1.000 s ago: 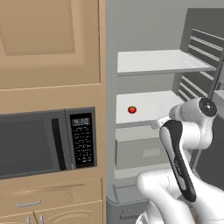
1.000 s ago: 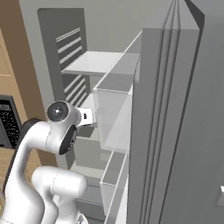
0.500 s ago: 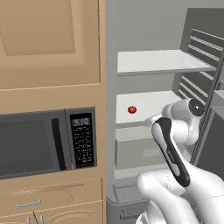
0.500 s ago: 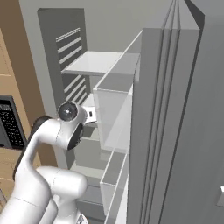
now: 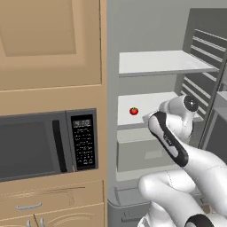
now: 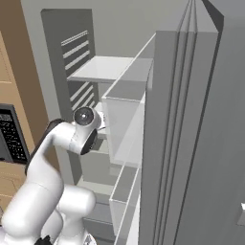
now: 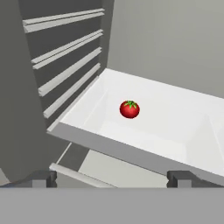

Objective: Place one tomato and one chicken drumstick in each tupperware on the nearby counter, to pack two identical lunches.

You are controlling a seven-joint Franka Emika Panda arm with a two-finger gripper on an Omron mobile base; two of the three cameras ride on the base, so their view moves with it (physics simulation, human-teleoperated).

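Observation:
A small red tomato lies alone on the white middle shelf of the open fridge. In the hand view the tomato sits in the middle of that shelf, beyond its front lip. My gripper hovers in front of the shelf edge, short of the tomato. It is open, with the dark fingertips far apart and nothing between them. My white arm reaches into the fridge from the lower right. The chicken drumstick, the tupperware and the counter are out of view.
A microwave is built into tan cabinets left of the fridge. An upper shelf hangs above the tomato and a drawer sits below. The open fridge door with clear bins stands close on the right. Ribbed wall rails flank the shelf.
My arm has swung left and further into the fridge, bringing the wrist nearer the tomato's shelf. The gripper has stayed open. The tomato has not moved.

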